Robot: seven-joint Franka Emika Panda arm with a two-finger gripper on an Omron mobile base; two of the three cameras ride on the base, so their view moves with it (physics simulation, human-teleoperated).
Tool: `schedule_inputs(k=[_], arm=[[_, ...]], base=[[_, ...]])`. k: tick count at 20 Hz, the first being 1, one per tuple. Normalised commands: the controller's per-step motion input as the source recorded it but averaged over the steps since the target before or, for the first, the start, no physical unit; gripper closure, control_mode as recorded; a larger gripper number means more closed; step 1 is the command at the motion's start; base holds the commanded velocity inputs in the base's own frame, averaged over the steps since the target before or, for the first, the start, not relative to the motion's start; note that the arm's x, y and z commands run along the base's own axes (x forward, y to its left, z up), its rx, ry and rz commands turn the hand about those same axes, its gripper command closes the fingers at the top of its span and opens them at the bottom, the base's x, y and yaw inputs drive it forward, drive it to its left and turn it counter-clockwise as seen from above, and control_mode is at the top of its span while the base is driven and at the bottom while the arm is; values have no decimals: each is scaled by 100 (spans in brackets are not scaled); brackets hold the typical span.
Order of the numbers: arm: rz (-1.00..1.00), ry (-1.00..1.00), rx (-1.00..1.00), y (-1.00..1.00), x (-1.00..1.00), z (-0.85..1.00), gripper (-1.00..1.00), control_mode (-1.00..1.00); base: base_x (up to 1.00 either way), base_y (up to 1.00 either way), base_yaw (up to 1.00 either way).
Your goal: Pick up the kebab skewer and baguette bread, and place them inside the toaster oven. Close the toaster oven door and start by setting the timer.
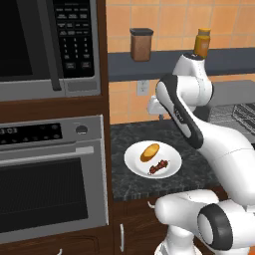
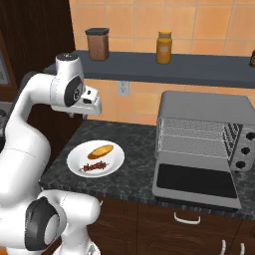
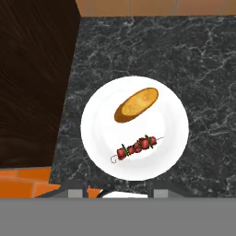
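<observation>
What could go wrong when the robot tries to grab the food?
The kebab skewer is thin and lies flat on the plate, so the gripper high above it might pinch badly and let it slip. The baguette lies close beside it and could get bumped or rolled off. The toaster oven door hangs open over the counter edge, so the arm might knock it on the way in.

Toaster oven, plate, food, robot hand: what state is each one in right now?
toaster oven: empty racks showing.
toaster oven door: open, folded down flat.
baguette bread: lying on the plate, untouched.
kebab skewer: lying on the plate beside the bread, apart from it.
plate: resting on the dark counter.
gripper: above the plate, holding nothing.
</observation>
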Motion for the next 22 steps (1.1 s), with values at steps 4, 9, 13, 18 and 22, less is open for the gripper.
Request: schedule_inputs(k=[4, 9, 13, 18, 22], arm=[[1, -4, 0, -31, -27, -16, -100, -100], [24, -10, 0, -100, -58, -28, -100, -100], [0, -2, -14, -60, -44, -52, -100, -100], [13, -14, -5, -100, -16, -37, -100, -100], [24, -24, -1, -97, 9, -24, -100, -100]], base=[[0, 0, 0], [0, 0, 0], [0, 0, 0], [0, 0, 0], [0, 0, 0]])
